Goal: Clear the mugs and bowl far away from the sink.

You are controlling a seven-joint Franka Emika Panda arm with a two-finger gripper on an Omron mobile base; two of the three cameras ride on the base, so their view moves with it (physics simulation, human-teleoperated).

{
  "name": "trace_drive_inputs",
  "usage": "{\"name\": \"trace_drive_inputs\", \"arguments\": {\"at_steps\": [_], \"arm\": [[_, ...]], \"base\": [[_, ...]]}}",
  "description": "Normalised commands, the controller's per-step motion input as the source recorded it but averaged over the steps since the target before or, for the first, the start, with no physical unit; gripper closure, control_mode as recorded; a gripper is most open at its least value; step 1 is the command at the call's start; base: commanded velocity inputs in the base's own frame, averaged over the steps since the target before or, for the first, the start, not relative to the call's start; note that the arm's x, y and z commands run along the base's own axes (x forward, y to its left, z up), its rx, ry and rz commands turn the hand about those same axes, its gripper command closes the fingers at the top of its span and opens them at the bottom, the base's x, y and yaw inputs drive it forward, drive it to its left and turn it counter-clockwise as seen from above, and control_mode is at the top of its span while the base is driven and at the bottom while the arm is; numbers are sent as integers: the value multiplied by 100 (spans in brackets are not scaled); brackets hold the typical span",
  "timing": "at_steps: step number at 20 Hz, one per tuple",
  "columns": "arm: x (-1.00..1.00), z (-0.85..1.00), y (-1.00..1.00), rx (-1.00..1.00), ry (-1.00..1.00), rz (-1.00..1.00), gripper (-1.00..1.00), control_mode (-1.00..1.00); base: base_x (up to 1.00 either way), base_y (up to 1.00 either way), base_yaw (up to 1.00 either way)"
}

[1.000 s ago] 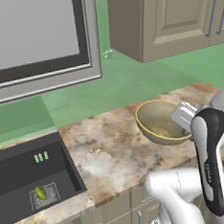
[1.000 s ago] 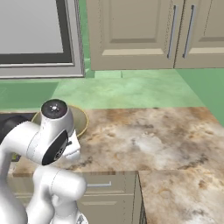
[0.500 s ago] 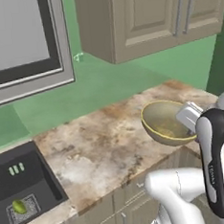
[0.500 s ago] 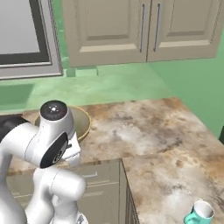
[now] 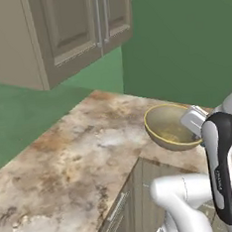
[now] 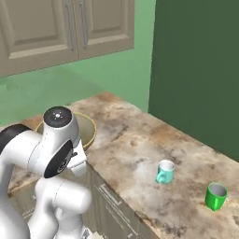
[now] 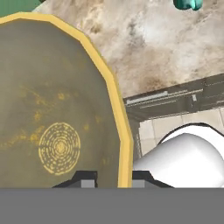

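Gripper point(image 7: 113, 177) pinching bowl point(image 7: 57, 109) rim, apparently

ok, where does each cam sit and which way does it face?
Left base view: behind the arm's left, looking forward and down over the counter and bowl; arm at lower right.
Right base view: behind its right, over the bowl, teal mug, green mug; arm at lower left.
Hand view: along the gripper, its jaws astride the bowl's rim; fingertips at bottom.
All three share the bowl.
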Motion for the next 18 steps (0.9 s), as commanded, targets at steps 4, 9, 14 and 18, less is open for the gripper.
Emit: {"name": "trace_drive_inputs", "arguments": {"at_steps": [4, 9, 14, 18], "arm": [[0, 0, 0, 0, 0, 0, 100, 100], [0, 0, 0, 0, 0, 0, 100, 100], [0, 0, 0, 0, 0, 0, 100, 100], [0, 0, 0, 0, 0, 0, 100, 100]], "base": [[12, -27, -79], [12, -30, -78], [25, -24, -67], [32, -17, -55]]}}
